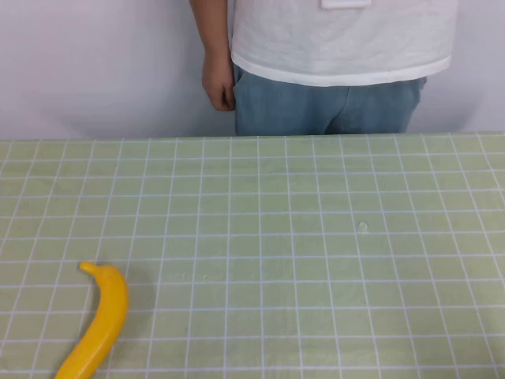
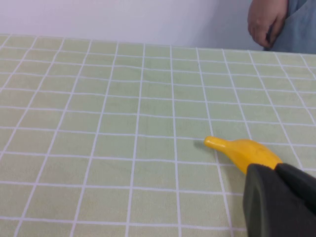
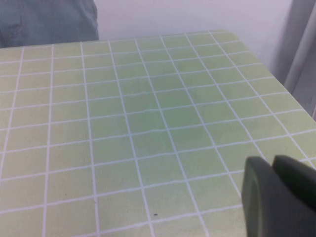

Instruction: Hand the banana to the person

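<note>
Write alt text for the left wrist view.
A yellow banana lies on a green grid-patterned table, its stem tip exposed and its far end hidden behind the dark left end effector. The person's hand hangs beyond the table's far edge. The right end effector is absent here.

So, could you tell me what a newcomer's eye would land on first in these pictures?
The glossy bright yellow curved banana stands out first, lying on the pale green gridded tablecloth at the near left corner. Next comes the person in a white T-shirt and blue jeans standing behind the table's far edge, one hand hanging by the hip. The left pincer sits just short of the banana, the right pincer over bare cloth on the right.
</note>
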You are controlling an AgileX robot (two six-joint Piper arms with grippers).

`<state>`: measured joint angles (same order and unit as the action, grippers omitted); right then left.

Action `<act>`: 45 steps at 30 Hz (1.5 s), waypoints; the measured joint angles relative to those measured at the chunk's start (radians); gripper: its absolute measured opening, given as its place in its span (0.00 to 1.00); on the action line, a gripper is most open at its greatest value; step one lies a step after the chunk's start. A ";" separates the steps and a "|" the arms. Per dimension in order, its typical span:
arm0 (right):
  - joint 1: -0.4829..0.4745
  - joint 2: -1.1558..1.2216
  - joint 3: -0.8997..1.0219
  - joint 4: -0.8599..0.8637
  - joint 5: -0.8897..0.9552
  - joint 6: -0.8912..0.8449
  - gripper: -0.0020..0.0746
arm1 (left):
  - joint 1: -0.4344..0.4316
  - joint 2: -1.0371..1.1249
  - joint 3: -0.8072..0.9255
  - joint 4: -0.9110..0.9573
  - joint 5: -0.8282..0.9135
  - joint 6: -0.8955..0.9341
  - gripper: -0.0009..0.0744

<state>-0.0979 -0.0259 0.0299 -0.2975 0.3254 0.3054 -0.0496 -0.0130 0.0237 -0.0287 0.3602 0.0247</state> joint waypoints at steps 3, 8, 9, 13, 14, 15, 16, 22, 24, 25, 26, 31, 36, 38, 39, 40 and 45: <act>0.000 0.000 0.000 0.000 0.000 0.000 0.01 | 0.000 0.000 0.000 0.000 0.000 0.000 0.01; 0.000 0.000 0.000 0.000 0.000 0.000 0.01 | 0.000 0.000 0.000 0.000 0.000 0.000 0.01; 0.000 0.000 0.000 0.000 0.000 0.000 0.01 | 0.000 0.000 0.000 0.000 0.000 0.000 0.01; 0.000 0.000 0.000 0.000 0.000 0.000 0.01 | 0.000 0.000 0.000 0.000 0.000 0.000 0.01; 0.000 0.000 0.000 0.000 0.000 0.000 0.01 | 0.000 0.000 0.000 0.000 0.000 0.000 0.01; 0.000 0.000 0.000 0.000 0.000 0.000 0.01 | 0.000 0.000 0.000 0.000 0.000 0.000 0.01; 0.000 0.000 0.000 0.000 0.000 0.000 0.01 | 0.000 0.000 0.000 0.000 0.000 0.000 0.01; 0.000 0.000 0.000 0.000 0.000 0.000 0.01 | 0.000 0.000 0.000 0.000 -0.002 0.000 0.01; 0.000 0.000 0.000 0.000 0.000 0.000 0.01 | 0.000 0.000 0.000 -0.011 -0.015 0.000 0.01; 0.000 0.000 0.000 0.000 0.000 0.000 0.01 | 0.000 0.000 0.002 -0.022 -0.027 0.000 0.01; 0.000 0.000 0.000 0.000 0.000 0.000 0.01 | 0.000 0.000 0.002 -0.036 -0.047 0.000 0.01; 0.000 0.000 0.000 0.000 0.000 0.000 0.01 | 0.000 0.000 0.002 -0.098 -0.219 -0.002 0.01; 0.000 0.000 0.000 0.000 0.000 0.000 0.01 | 0.000 0.000 0.002 -0.122 -0.318 -0.092 0.01; 0.000 0.000 0.000 0.000 0.000 0.000 0.01 | 0.000 0.000 0.002 -0.122 -0.328 -0.107 0.01; 0.000 0.000 0.000 0.000 0.000 0.000 0.01 | 0.000 0.000 0.002 -0.122 -0.337 -0.114 0.01; 0.000 0.000 0.000 0.000 0.000 0.000 0.01 | 0.000 0.000 0.002 -0.122 -0.350 -0.123 0.01; 0.000 0.000 0.000 0.000 0.000 0.000 0.01 | 0.000 0.000 -0.004 -0.122 -0.333 -0.176 0.01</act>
<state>-0.0979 -0.0259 0.0299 -0.2975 0.3254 0.3054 -0.0496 -0.0130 0.0200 -0.1508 0.0267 -0.1516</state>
